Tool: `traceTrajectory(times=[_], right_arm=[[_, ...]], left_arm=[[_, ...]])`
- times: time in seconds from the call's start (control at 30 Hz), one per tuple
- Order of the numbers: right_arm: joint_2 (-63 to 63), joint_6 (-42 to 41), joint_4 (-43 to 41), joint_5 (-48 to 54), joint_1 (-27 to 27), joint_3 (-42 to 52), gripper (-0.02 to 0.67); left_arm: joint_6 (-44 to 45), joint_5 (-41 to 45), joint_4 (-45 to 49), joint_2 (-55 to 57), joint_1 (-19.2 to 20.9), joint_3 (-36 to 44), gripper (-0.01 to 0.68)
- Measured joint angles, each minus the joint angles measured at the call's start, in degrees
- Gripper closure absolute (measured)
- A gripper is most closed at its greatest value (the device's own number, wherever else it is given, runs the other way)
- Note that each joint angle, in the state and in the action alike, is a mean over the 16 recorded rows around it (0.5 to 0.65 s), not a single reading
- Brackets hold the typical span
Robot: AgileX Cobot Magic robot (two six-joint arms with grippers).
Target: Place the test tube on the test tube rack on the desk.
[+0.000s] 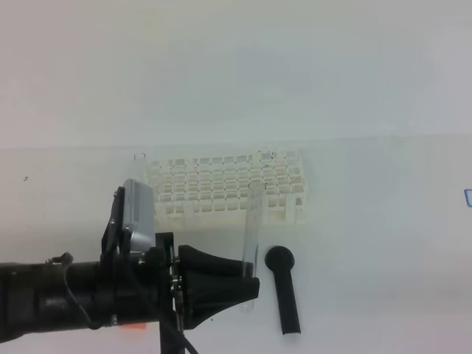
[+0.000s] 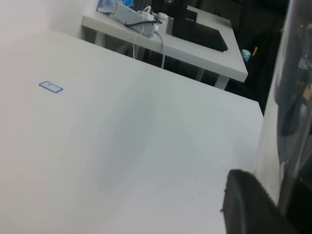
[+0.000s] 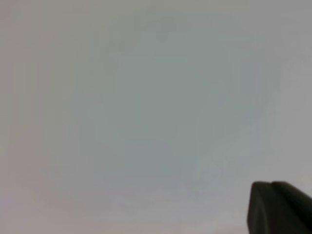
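The test tube [image 1: 253, 232] is clear glass and stands nearly upright, its rim level with the front of the test tube rack [image 1: 228, 186], a white grid standing on the desk [image 1: 369, 243]. My left gripper [image 1: 251, 286] reaches in from the left and is shut on the tube's lower end. In the left wrist view the tube [image 2: 288, 97] is a clear blur at the right edge, beside a black finger [image 2: 246, 204]. The right wrist view shows only a dark tip of my right gripper [image 3: 279, 208], shut, over bare white surface.
A black round-headed stick [image 1: 284, 289] lies on the desk just right of the held tube. A small blue mark [image 1: 467, 197] sits at the desk's right edge. Beyond the desk stands another table [image 2: 195, 46] with a power strip and cables.
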Motion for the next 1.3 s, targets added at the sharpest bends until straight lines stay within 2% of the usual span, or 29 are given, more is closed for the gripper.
traceTrajectory(times=[0.17,0.23,0.33,0.7,1.1,1.3], right_arm=[[4.2,13.4,-23.0,-3.8,0.0,-2.4,0.650],[6.0,16.2,-29.2,-6.4,0.0,-3.3,0.650],[8.5,17.6,-34.3,-10.2,0.0,-4.4,0.650],[13.8,12.2,-33.2,-14.0,0.8,-6.7,0.650],[26.2,10.6,-45.0,-17.5,5.8,-15.0,0.650],[35.7,5.8,-44.6,-21.7,8.2,-18.5,0.650]], left_arm=[[0.6,0.0,0.0,0.4,0.0,0.2,0.562],[0.7,0.0,0.0,0.5,0.0,0.3,0.562],[0.8,0.0,0.0,0.7,0.0,0.4,0.562],[0.4,0.0,0.0,0.8,0.0,0.6,0.562],[-0.1,0.0,0.1,0.8,0.0,0.6,0.562],[-0.8,0.0,0.4,0.8,0.0,0.6,0.562]])
